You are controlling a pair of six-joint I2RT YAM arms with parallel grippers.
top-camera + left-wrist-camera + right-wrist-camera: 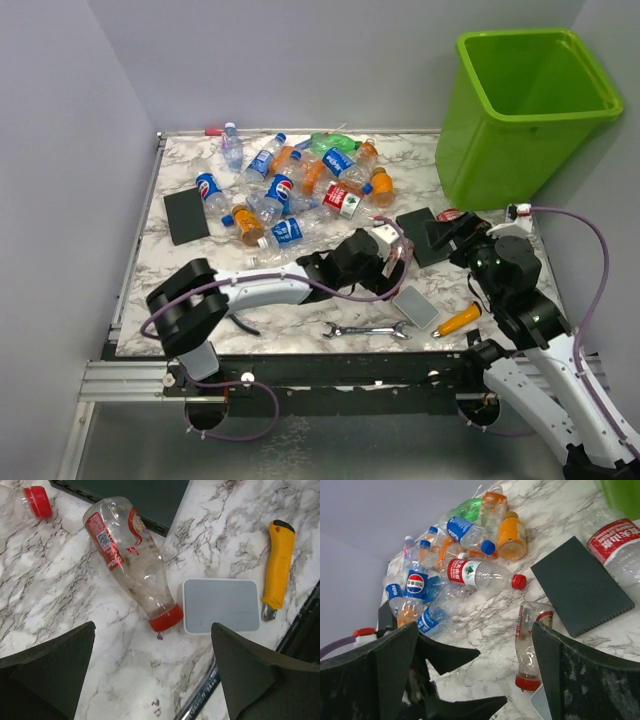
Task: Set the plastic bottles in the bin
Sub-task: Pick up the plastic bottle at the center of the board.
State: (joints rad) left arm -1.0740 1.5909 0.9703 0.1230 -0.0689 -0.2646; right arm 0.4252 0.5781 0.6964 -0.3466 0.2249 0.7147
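The plastic bottles (283,187) are heaped at the far middle of the marble table (180,160). They are small and partly crushed, and clear, orange or green, with blue, red or orange labels and coloured caps. One red-capped bottle (132,560) is found apart from the heap, nearer the arms. It is clear with a red label and lies on its side. Its cap is just beside a grey slab (220,605), and its base is near a black slab (135,495). A yellow knife (279,565) is laid to the right of the grey slab.

The left gripper (152,655) is held above the table near this bottle, jaws spread wide, nothing grasped. The right gripper (475,660) is likewise released and empty. A second red-labelled bottle (620,545) is seen just past the black slab, close to the bin (530,110) — tall, bright lime-green and rectangular, with a rolled rim. The bin is set at the far right, well apart from the heap.
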